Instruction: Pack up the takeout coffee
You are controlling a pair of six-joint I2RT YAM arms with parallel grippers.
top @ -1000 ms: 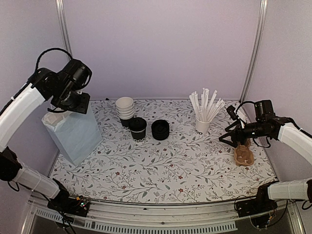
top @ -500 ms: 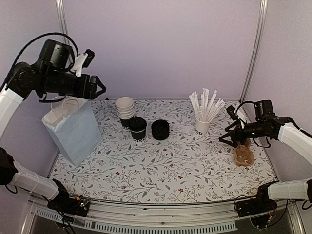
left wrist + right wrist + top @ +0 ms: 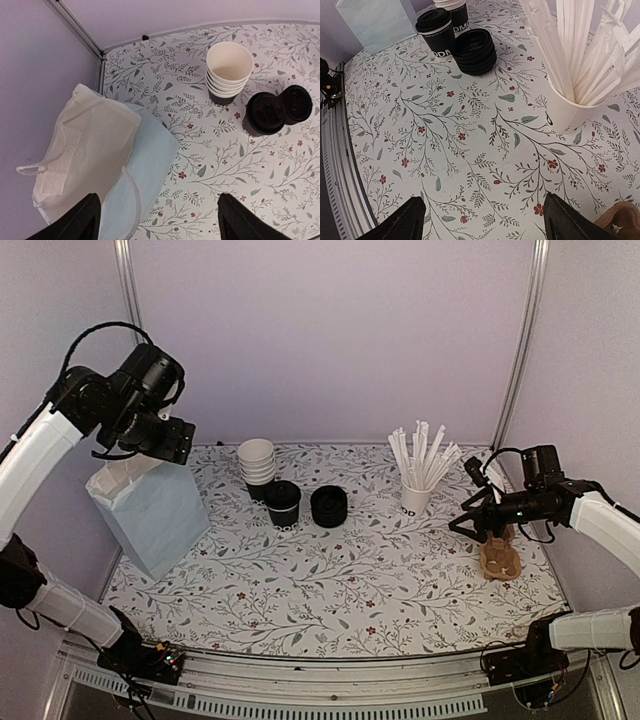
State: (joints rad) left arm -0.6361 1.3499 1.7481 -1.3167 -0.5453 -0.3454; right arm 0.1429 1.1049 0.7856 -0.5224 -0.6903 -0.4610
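The takeout coffee [image 3: 282, 502], a black cup with a black lid, stands at the back middle of the table, apart from both grippers. It also shows in the left wrist view [image 3: 264, 112] and the right wrist view [image 3: 436, 31]. A light blue paper bag [image 3: 150, 508] stands open at the far left, its whitish inside showing in the left wrist view [image 3: 85, 155]. My left gripper [image 3: 150, 445] hovers open and empty just above the bag's mouth [image 3: 160, 225]. My right gripper [image 3: 470, 523] is open and empty at the right, above the table [image 3: 485, 220].
A nested stack of whitish-rimmed cups [image 3: 257, 464] stands behind the coffee. A stack of black lids [image 3: 329, 506] sits to its right. A white cup of wrapped straws [image 3: 415, 495] stands back right. A brown cardboard carrier [image 3: 498, 558] lies under the right arm.
My left arm rose and swung out to the right, then came back down over the bag's mouth. The bag's top stands open as before. The right arm has not moved.
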